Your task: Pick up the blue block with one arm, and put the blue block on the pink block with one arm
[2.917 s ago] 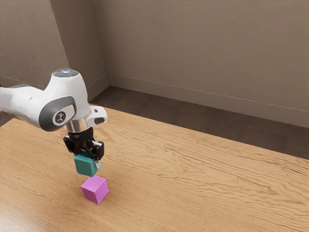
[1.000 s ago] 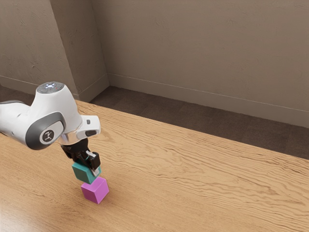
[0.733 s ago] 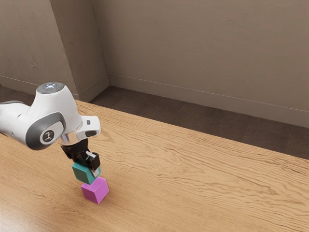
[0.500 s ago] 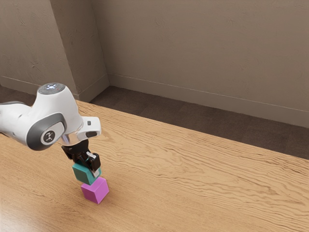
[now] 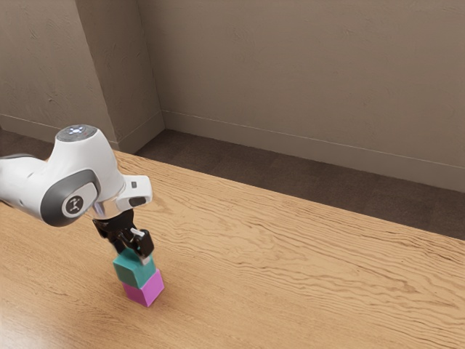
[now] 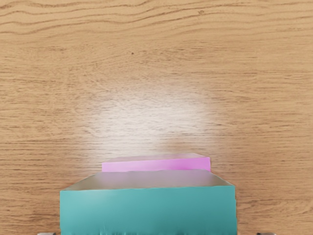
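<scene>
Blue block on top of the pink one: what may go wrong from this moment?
1. The blue block sits shifted toward the exterior view's left on the pink block, not squarely over it, so it may tip or slide off.
2. The open gripper hangs right at the blue block's top; if it leaves sideways rather than straight up, a finger may catch the block and topple the stack.

The blue block (image 5: 134, 270) is teal-green, darker on its shaded face. The pink block (image 5: 150, 290) is bright magenta. The table (image 5: 305, 276) is honey-brown wood with wavy darker grain. The arm (image 5: 43, 182) is white with grey joint caps, the gripper (image 5: 137, 251) black. The wall (image 5: 327, 73) is mottled beige, the floor (image 5: 327, 182) dark brown.
</scene>
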`<state>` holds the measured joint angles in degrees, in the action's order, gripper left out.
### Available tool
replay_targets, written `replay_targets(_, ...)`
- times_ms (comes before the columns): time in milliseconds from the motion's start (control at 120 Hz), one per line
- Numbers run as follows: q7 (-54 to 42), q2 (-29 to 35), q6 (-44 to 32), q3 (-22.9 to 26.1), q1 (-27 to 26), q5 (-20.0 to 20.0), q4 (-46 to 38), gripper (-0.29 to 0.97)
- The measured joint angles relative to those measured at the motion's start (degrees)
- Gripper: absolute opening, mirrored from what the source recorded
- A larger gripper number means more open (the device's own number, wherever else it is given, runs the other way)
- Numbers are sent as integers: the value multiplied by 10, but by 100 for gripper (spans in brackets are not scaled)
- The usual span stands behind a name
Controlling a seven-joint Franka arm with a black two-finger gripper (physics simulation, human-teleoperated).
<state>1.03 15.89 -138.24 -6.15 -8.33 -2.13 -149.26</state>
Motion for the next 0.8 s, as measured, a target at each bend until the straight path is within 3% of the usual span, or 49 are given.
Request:
replay_targets(158, -6, 8, 1, 0, 1, 5, 4, 60)
replay_targets(300, -10, 83, 21, 2, 1, 14, 35, 64)
replay_targets(533, -14, 99, 197, -20, 1, 17, 127, 67)
replay_targets(800, -18, 105, 280, -23, 1, 13, 133, 68)
